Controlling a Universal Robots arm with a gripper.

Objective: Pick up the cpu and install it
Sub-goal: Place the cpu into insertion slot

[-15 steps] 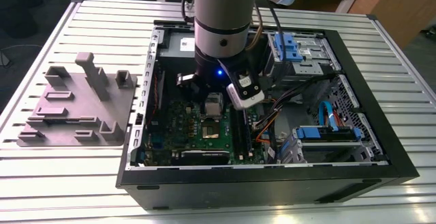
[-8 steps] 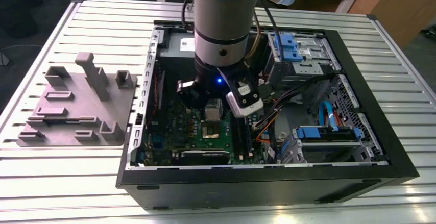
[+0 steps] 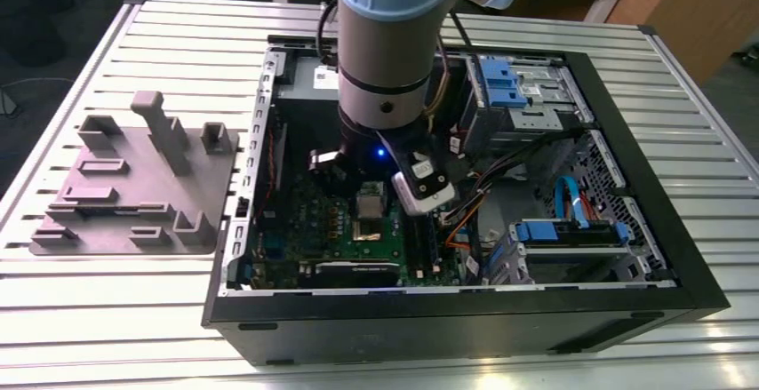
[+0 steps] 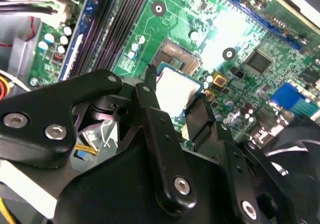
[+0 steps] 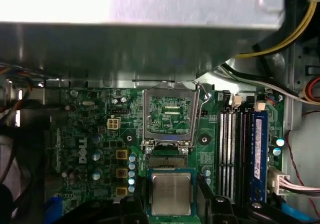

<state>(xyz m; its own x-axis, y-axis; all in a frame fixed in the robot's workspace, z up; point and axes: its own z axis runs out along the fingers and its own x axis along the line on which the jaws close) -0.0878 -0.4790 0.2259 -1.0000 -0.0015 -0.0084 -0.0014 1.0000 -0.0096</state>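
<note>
Pinching cpu (image 4: 176, 89) by opposite edges in gripper (image 4: 176, 103), flat above motherboard (image 5: 90, 134) near open socket (image 5: 167, 115), for level seating.

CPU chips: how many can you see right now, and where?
1. The cpu is clamped in the gripper, above the motherboard beside its socket. The arm may hide others.

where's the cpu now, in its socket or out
Out: the claw grips the cpu by its edges, beside the socket, not seated in it.
</note>
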